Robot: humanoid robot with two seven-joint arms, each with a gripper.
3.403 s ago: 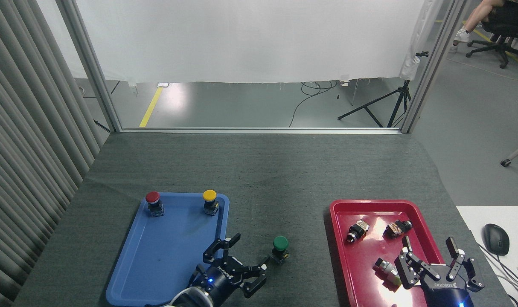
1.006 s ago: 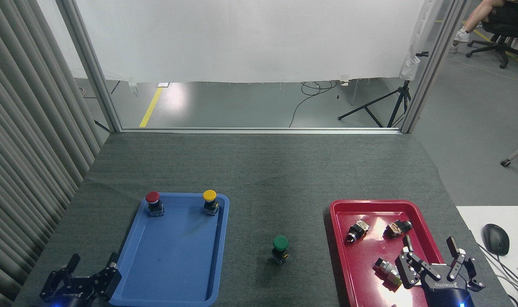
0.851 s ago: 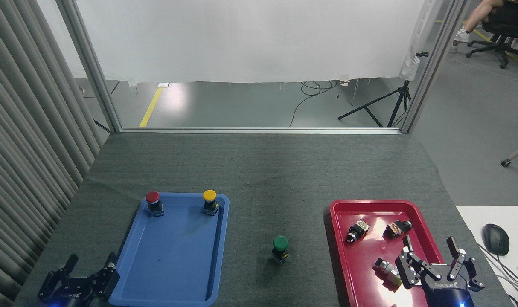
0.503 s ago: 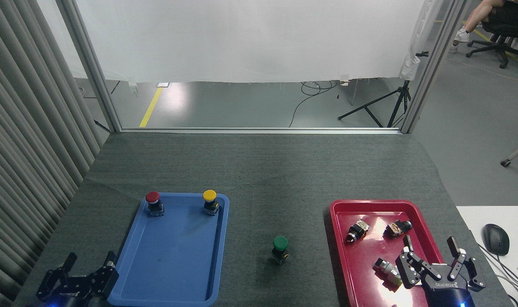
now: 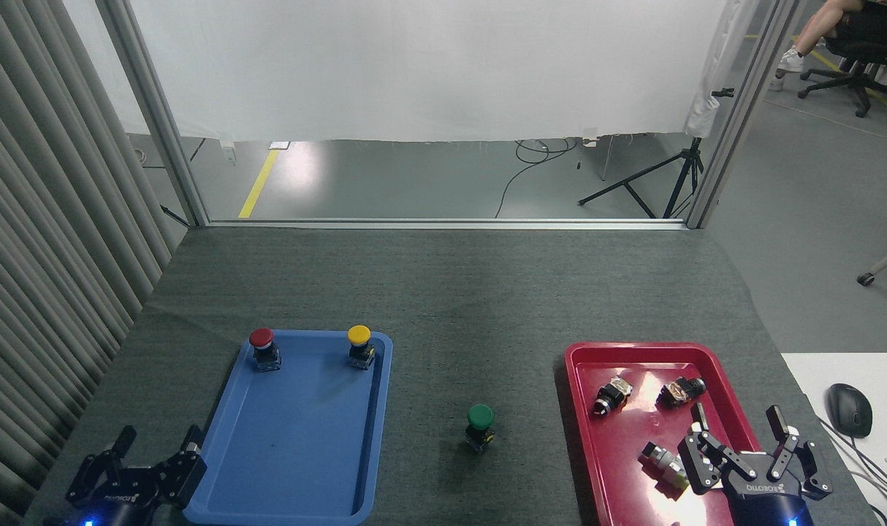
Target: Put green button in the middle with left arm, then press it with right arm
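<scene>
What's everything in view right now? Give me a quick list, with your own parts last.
green button: 1, green cap on black base, upright on the bare mat between the trays
table mat: 1, dark gray, covers the table
blue tray: 1, left of the button
red button: 1, blue tray, far left corner
yellow button: 1, blue tray, far right corner
red tray: 1, right of the button
small parts: 3, dark and metallic, in the red tray
mouse: 1, black, white desk at right
left hand: open, empty, left of the blue tray
right hand: open, empty, over the red tray
</scene>
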